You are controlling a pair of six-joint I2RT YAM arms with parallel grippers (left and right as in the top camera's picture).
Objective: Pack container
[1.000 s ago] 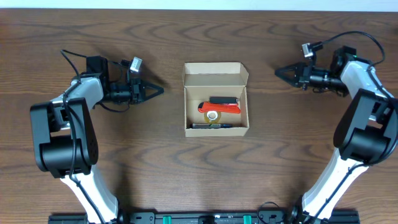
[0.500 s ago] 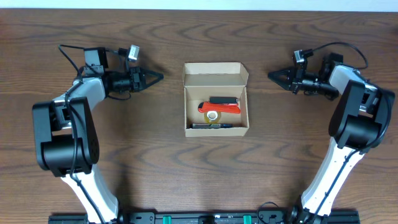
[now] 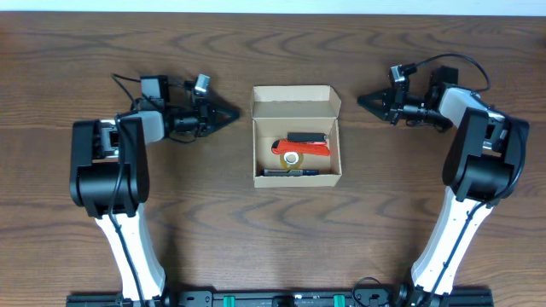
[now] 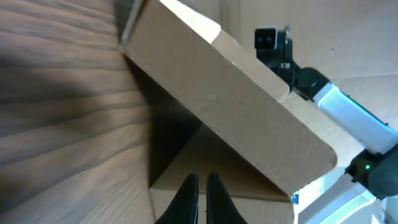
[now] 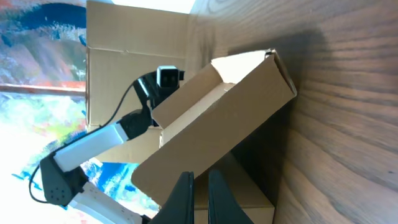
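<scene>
The container (image 3: 296, 180), a tan cardboard box, sits open in the middle of the table with its lid flap (image 3: 294, 101) raised at the back. Inside lie a red and black tool (image 3: 305, 145), a tape roll (image 3: 291, 158) and a dark pen (image 3: 290, 172). My left gripper (image 3: 232, 115) is shut and empty, pointing at the box's left side, a short gap away. My right gripper (image 3: 363, 98) is shut and empty, pointing at the box's upper right corner. The left wrist view shows the fingers (image 4: 201, 186) close to the box's flap (image 4: 236, 106). The right wrist view shows the fingers (image 5: 199, 183) below a side flap (image 5: 217, 130).
The dark wooden table (image 3: 273, 239) holds nothing else besides the two arm bases at the front. The opposite arm's camera shows in each wrist view, the right arm's (image 4: 270, 40) and the left arm's (image 5: 168, 78).
Both arms have swung in toward the box: the left gripper moved right, the right gripper moved left. Both stayed shut. The box and its contents have not moved.
</scene>
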